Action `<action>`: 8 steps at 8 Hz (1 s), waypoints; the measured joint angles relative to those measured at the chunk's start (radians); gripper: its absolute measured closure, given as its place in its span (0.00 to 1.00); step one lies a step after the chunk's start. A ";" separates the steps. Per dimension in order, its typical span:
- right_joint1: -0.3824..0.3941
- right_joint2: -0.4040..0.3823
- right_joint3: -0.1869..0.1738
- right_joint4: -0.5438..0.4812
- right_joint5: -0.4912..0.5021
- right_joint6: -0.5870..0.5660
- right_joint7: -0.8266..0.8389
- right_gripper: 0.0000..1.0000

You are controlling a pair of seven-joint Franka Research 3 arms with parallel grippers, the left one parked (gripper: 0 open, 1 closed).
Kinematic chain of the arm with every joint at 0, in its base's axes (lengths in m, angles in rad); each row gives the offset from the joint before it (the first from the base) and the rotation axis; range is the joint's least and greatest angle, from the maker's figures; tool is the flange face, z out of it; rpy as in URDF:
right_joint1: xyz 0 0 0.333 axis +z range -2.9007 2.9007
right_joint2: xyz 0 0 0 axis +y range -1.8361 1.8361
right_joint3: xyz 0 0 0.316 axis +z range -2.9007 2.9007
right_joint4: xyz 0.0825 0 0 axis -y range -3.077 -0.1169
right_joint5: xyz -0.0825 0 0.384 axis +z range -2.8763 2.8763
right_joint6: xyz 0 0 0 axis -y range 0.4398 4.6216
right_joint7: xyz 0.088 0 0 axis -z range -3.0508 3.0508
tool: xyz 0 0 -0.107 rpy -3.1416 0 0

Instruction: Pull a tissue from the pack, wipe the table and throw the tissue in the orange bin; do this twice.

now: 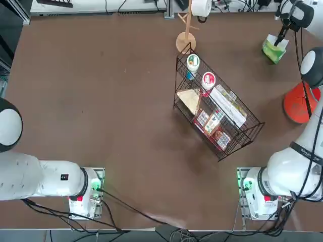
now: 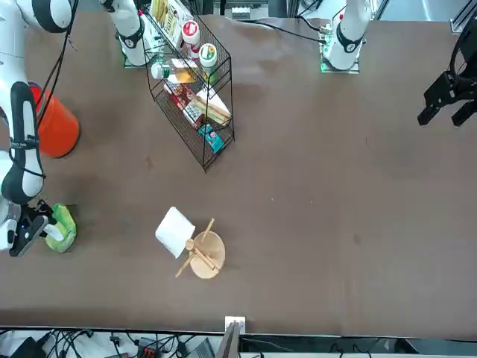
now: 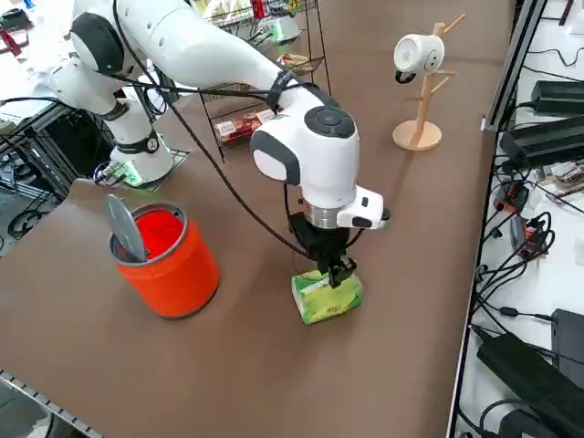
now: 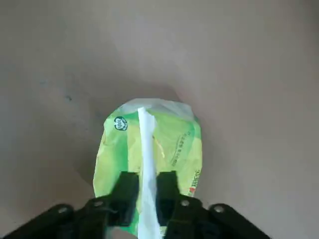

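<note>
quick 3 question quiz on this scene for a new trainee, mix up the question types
1. True or false: the right hand is pinching the white tissue that sticks out of the green pack.
2. What stands nearest the pack on the table? A) orange bin B) wire basket rack C) wooden stand with a paper roll
3. Fill in: the pack lies near the table's ____ on the robot's right side, far from the arm bases.

Key: 1 false; 2 A; 3 corner
</note>
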 joint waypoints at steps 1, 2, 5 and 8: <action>0.000 0.000 0.000 0.001 0.000 -0.006 0.000 0.89; 0.000 -0.001 0.001 0.004 0.000 -0.027 -0.003 0.98; 0.001 -0.034 0.010 0.038 0.014 -0.103 -0.001 0.99; 0.003 -0.146 0.012 0.053 0.071 -0.259 0.093 0.99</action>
